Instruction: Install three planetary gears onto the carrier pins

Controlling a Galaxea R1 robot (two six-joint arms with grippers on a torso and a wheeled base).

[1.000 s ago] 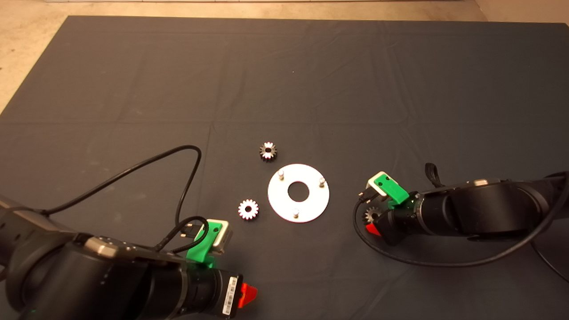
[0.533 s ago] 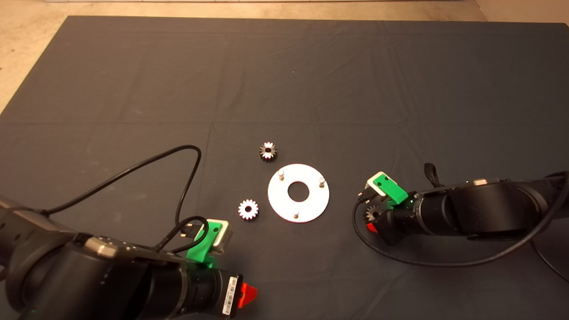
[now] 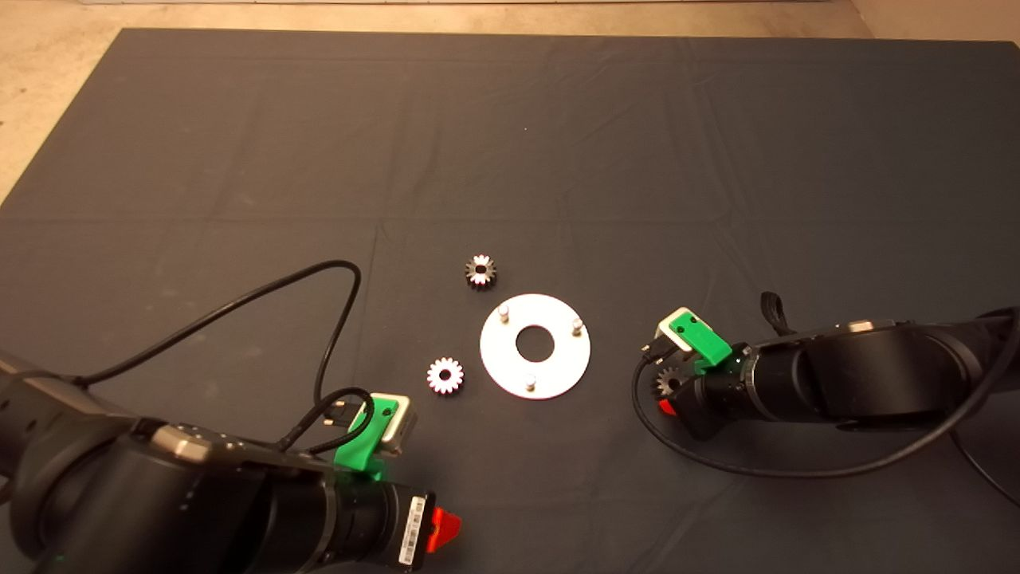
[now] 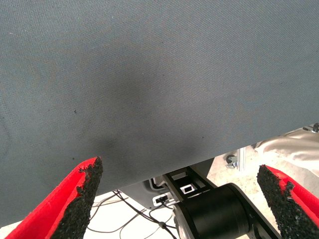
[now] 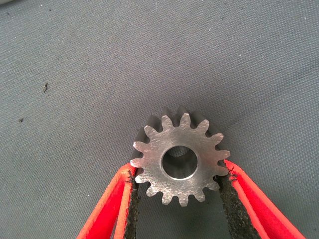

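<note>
Mat (image 3: pixel 239 159): dark cloth under everything.
Left gripper (image 3: pixel 442 530): parked at the lower left, fingers spread wide, empty.
Disc (image 3: pixel 558 371): flat, three carrier pins (image 3: pixel 503 312) upright and bare.
Right gripper (image 5: pixel 179 199): to the right of the disc, pads clamped on one gear's teeth.
Planetary gears (image 3: pixel 480 271): two lie on the mat left of the disc, the third (image 5: pixel 180 159) is held; likely rigid, dense, slippery steel, best pinched across opposite teeth, bore left clear.

No legible text anywhere, only a barcode label on the left arm.
</note>
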